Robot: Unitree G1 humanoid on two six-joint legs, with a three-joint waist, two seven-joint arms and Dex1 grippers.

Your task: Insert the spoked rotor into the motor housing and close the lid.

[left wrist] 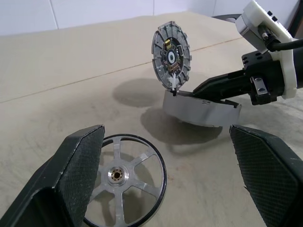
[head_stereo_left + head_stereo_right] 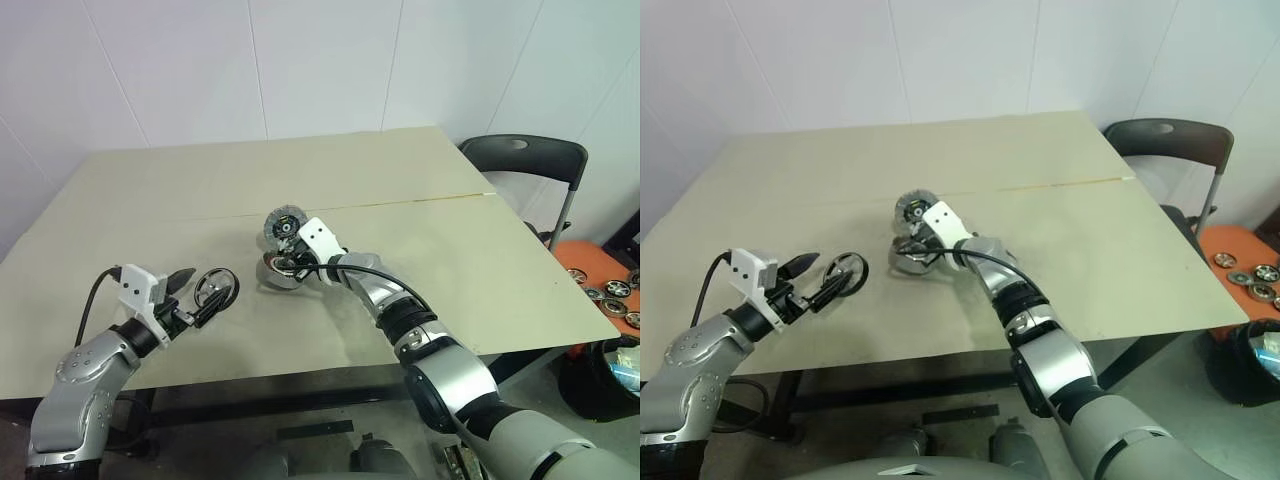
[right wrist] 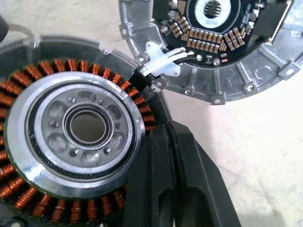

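The spoked rotor (image 1: 124,182), a flat silvery wheel with a black rim, lies on the table by my left gripper (image 1: 168,132). That gripper is open wide, and one finger (image 1: 78,170) overlaps the wheel's edge. The motor housing (image 3: 78,130) shows copper windings and is held tilted off the table (image 2: 280,272) by my right gripper. The lid (image 1: 171,54) stands upright at the housing's far edge, joined to it by a white plug and wires, its circuit face turned toward the housing. My right gripper (image 3: 168,137) is shut, its tips lying against the housing's rim. They pinch the rim.
The beige table (image 2: 450,260) has a seam running across it and open room on all sides of the parts. A black chair (image 2: 525,160) stands past the table's right corner. An orange tray (image 2: 600,270) with several round parts sits lower at the right.
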